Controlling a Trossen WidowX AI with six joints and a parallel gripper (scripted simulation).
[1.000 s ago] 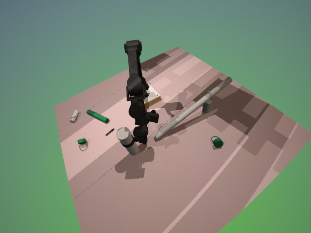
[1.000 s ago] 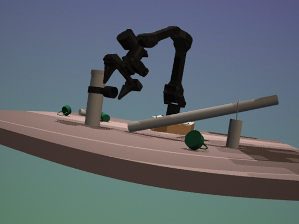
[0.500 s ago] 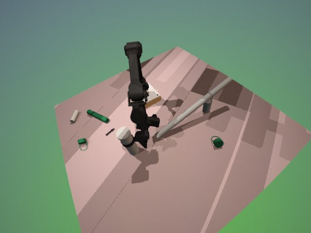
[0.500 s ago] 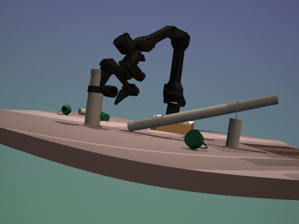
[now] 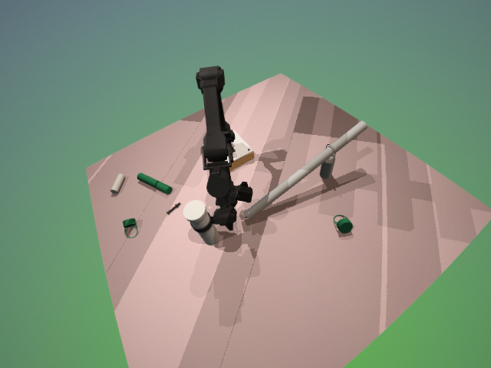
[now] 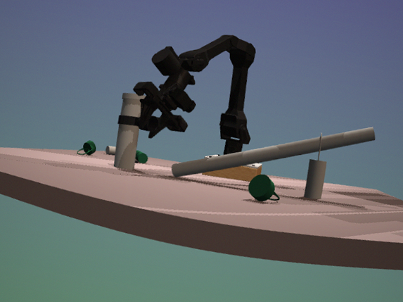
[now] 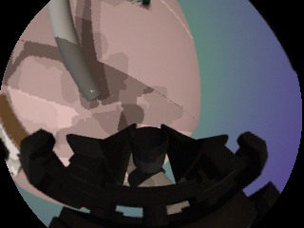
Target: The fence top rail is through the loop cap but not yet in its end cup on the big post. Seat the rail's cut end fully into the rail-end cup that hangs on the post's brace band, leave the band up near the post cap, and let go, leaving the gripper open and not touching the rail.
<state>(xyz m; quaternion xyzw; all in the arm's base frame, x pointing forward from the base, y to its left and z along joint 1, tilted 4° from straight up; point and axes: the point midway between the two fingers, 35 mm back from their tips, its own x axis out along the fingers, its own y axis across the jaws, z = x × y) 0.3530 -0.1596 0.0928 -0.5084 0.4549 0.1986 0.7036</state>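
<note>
The long grey rail [image 5: 295, 178] [image 6: 267, 153] [image 7: 66, 52] slants through the wire loop cap on the short post [image 5: 326, 170] [image 6: 314, 179]. Its cut end is low, near the table and apart from the cup. The big post [image 5: 210, 236] [image 6: 124, 145] stands upright with a pale cap [image 5: 194, 210]. Its black brace band [image 5: 202, 228] [image 6: 127, 120] sits below the cap and carries the black rail-end cup [image 6: 152, 123] [image 7: 149, 147]. My gripper [image 7: 148, 126] [image 6: 148, 128] is shut on the cup, one finger on each side. The cup's open mouth shows in the wrist view; the top and exterior views partly hide it.
A green cap with a loop [image 5: 344, 225] [image 6: 261, 187] lies in front of the short post. Another green cap [image 5: 130, 222], a green rod [image 5: 154, 183], a white cylinder [image 5: 117, 183] and a dark bolt [image 5: 173, 208] lie left of the arm's base plate [image 5: 241, 148].
</note>
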